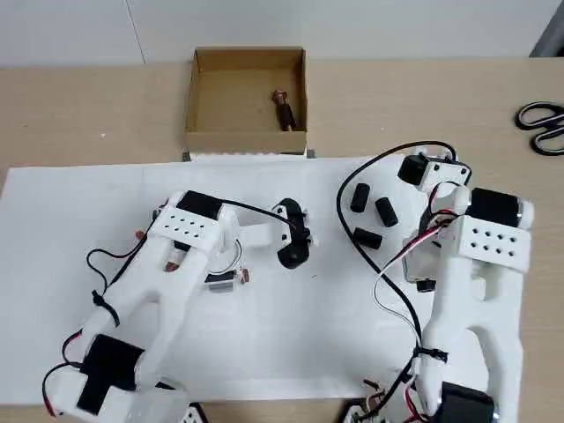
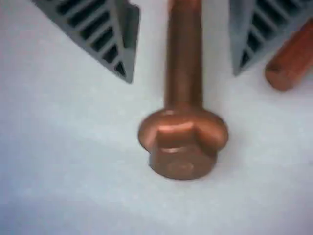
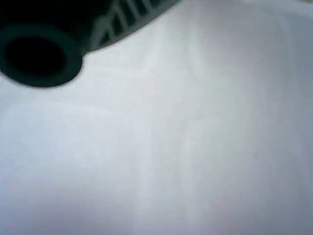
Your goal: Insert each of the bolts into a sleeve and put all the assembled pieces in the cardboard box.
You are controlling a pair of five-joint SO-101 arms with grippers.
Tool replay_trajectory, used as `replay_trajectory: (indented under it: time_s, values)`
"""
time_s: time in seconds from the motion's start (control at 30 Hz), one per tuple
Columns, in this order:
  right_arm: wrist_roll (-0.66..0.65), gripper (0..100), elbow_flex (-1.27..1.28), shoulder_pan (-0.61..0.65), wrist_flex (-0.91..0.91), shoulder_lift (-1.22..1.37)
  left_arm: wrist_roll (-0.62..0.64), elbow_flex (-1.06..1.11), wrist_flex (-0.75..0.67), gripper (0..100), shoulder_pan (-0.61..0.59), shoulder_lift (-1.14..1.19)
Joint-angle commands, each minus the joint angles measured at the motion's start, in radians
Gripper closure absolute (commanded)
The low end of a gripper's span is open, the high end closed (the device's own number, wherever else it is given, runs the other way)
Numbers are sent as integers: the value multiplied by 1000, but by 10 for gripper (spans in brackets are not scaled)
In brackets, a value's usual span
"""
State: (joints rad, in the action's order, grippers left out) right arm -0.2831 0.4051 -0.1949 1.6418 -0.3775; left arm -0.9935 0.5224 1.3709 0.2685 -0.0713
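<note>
While L claw [image 2: 182,73] straddles bolt [image 2: 182,142], gaps both sides.

The bolt [image 2: 183,142] is copper, the sleeves [image 1: 386,211] black.

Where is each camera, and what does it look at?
High view: above the table, looking down on left arm, right arm, cardboard box, white paper.
Left wrist view: on that arm, low over paper, facing a bolt between its open fingers.
Right wrist view: on that arm, low over paper, facing a sleeve beside the right gripper.
Shared: all show the paper.
</note>
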Motion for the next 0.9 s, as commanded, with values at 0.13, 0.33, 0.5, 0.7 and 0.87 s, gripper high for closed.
replay_trajectory:
  time_s: [0.13, 0.33, 0.5, 0.7, 0.87]
  values:
    - [-14, 995, -6, -10, -1, -31, -6, -1, -54, 870, 2, 2]
    - [-14, 995, -6, -10, -1, -31, -5, 2, -75, 870, 3, 3]
    - [-14, 995, -6, -8, -1, -28, -5, 33, -87, 870, 3, 3]
    - [-14, 995, -6, -8, -1, -28, -5, 58, -68, 870, 3, 0]
    - [-12, 995, -6, -8, -7, -27, -6, 74, -71, 870, 3, 2]
